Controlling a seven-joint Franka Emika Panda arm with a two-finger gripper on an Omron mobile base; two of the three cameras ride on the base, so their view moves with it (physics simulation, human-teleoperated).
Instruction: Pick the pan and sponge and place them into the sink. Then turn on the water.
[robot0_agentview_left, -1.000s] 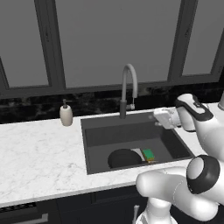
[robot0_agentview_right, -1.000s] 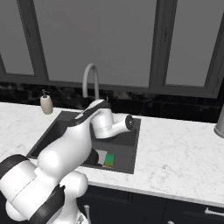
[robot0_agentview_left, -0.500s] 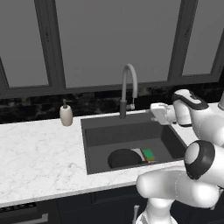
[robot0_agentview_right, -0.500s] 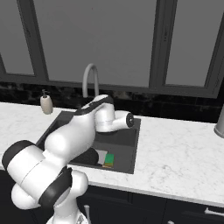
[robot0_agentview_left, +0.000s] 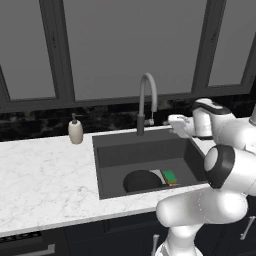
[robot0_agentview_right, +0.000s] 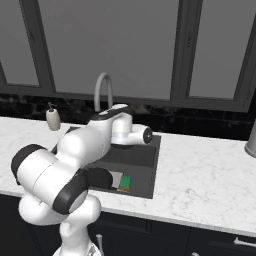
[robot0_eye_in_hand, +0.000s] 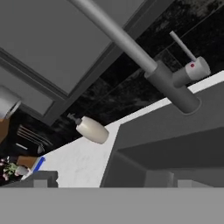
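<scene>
The black pan (robot0_agentview_left: 142, 181) lies on the bottom of the dark grey sink (robot0_agentview_left: 145, 150), at its front. The green and yellow sponge (robot0_agentview_left: 169, 176) lies just right of the pan, also in the sink. In the right base view my arm covers part of the pan (robot0_agentview_right: 103, 178), and the sponge (robot0_agentview_right: 124, 182) sits beside it. My gripper (robot0_agentview_left: 173, 123) hovers over the sink's back right corner, just right of the faucet (robot0_agentview_left: 147, 100). In the hand view the gripper (robot0_eye_in_hand: 111, 180) is open and empty, facing the faucet's base (robot0_eye_in_hand: 173, 89) and lever (robot0_eye_in_hand: 183, 47). No water is in view.
A beige soap dispenser (robot0_agentview_left: 75, 131) stands on the white marble counter (robot0_agentview_left: 45, 170) left of the sink, against the dark backsplash. Windows run behind the faucet. The dispenser (robot0_eye_in_hand: 91, 129) lies beyond the sink's far corner in the hand view.
My hand has crept left along the sink's back edge toward the faucet, and the elbow has swung up. Pan and sponge have not moved.
</scene>
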